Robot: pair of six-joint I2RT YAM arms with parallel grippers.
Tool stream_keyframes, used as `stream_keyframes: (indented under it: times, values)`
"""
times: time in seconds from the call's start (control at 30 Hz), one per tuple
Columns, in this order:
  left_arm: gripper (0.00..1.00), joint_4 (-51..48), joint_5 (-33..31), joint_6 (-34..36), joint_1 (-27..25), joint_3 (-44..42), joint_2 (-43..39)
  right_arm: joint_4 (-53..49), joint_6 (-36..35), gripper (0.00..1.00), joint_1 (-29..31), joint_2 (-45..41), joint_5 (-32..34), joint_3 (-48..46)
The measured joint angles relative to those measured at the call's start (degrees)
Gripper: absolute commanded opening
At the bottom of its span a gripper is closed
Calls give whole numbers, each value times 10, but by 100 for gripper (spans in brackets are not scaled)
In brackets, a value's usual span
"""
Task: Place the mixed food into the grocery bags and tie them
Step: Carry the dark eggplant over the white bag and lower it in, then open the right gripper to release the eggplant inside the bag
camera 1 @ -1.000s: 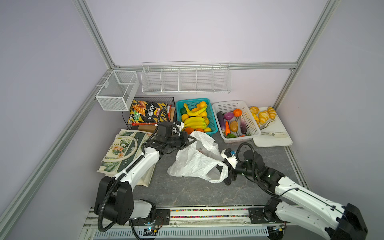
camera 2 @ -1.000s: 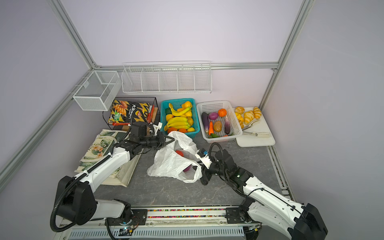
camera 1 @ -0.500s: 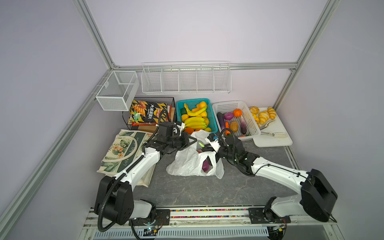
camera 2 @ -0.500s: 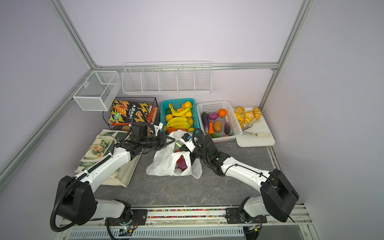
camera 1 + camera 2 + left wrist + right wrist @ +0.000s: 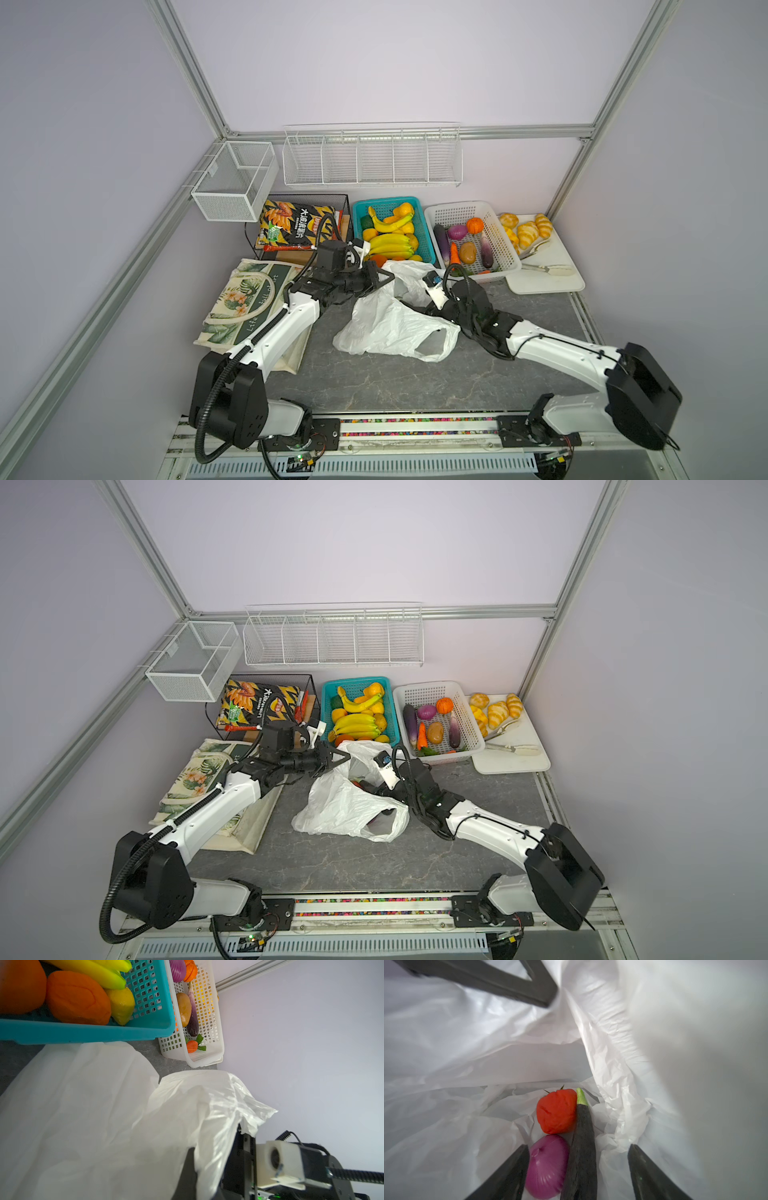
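Observation:
The white plastic bag (image 5: 390, 324) (image 5: 340, 808) lies mid-table with its mouth toward the right. My left gripper (image 5: 384, 278) (image 5: 216, 1157) is shut on the bag's upper edge and holds it up. My right gripper (image 5: 368, 786) (image 5: 579, 1147) is inside the mouth, open. Low in the bag lie a red tomato (image 5: 556, 1113), a purple onion (image 5: 548, 1169) and a dark eggplant-like piece (image 5: 583, 1147). The dark piece lies between the spread fingers, touching neither. The cream canvas tote (image 5: 245, 299) (image 5: 195, 779) lies flat at the left, partly under my left arm.
Along the back stand a black wire rack with a large chip bag (image 5: 299, 224), a teal basket (image 5: 424, 232) of bananas and oranges, a white basket (image 5: 505, 249) of toy vegetables and a white tray (image 5: 552, 282) with croissants. White wire shelves (image 5: 374, 158) hang on the wall.
My right gripper came from the bag's front right to its mouth, reached in and opened. The dark piece now lies loose in the bag. The left gripper has kept its hold.

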Motion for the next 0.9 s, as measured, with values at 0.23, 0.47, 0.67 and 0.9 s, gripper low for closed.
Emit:
stream_keyframes:
  times: [0.23,0.47,0.67,0.9]
  values:
    - [0,0,3,3,0,5,10,-136,-3,82,0,-159,-47,-11]
    - [0,0,7,4,0,8,13,-204,-7,87,0,-224,-41,-25]
    - [0,1,6,4,0,11,15,-204,0,86,0,-189,-113,-12]
    - [0,1,4,2,1,14,19,-237,9,86,0,-208,-160,-7]
